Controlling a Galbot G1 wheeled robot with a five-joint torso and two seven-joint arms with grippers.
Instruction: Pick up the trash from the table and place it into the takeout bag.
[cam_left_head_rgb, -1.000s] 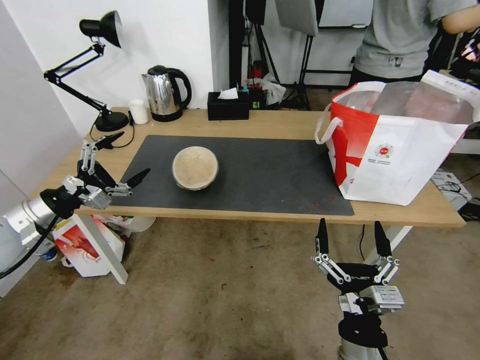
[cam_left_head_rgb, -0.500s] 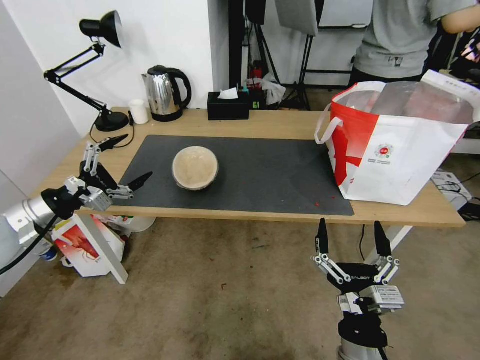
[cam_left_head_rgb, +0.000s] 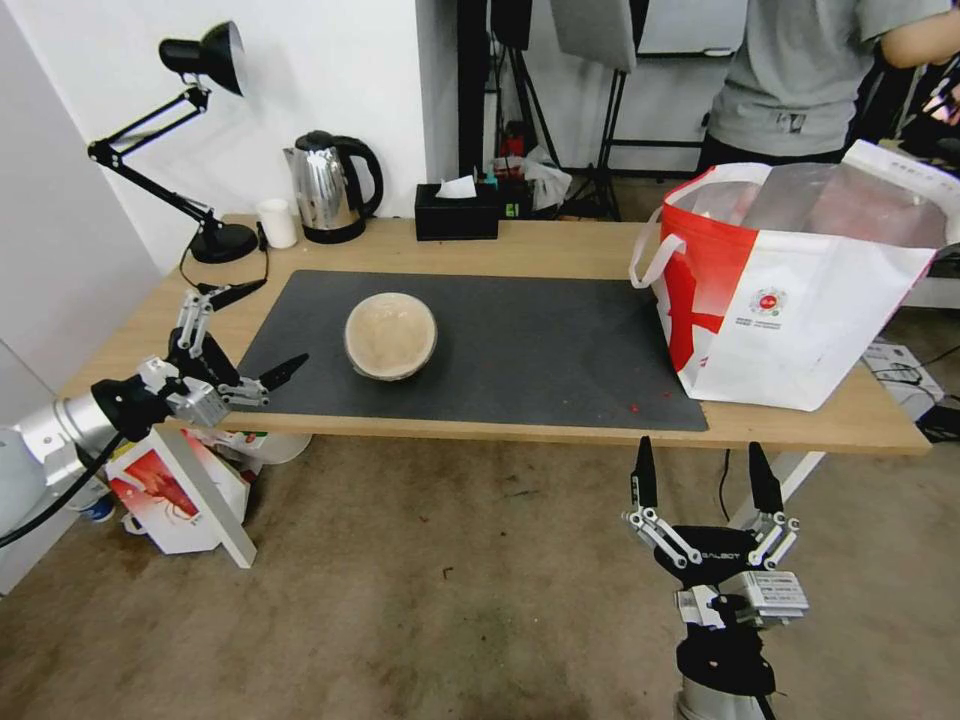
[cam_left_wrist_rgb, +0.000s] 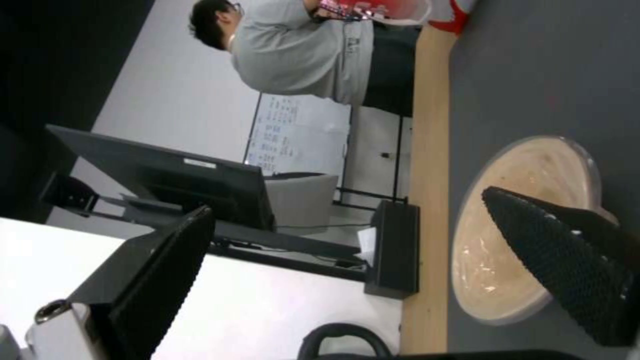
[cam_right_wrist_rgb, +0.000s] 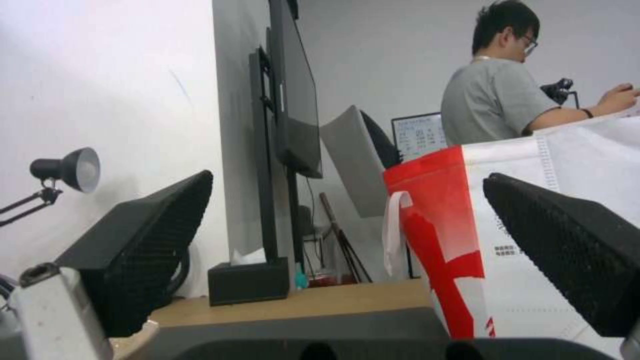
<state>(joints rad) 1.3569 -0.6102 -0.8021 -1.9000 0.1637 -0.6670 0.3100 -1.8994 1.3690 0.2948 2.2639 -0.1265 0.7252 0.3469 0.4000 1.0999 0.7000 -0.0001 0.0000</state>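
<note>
On the wooden surface, a beige round bowl was seen lying on the left half of a dark grey mat, clear of the mat's edges. In the left wrist view the bowl was shown lying on the mat, partly behind one fingertip. The takeout bag, white with a red panel and a small round red logo, was stood upright at the right end of the surface, its mouth open and a white loop handle hanging toward the mat; in the right wrist view the bag was seen from low down.

At the front left corner of the surface the left gripper was held with its fingers spread wide, nothing between them; one fingertip was placed over the mat's left edge near the front, the other farther back over bare wood. It was kept apart from the bowl.

The right gripper was held low, in front of the front edge of the surface and below the bag, pointing up, its fingers spread and empty.

Along the back edge a desk lamp, a small white cup, a kettle and a black tissue box were set. A smaller red-and-white bag was left on the floor below the left corner.
</note>
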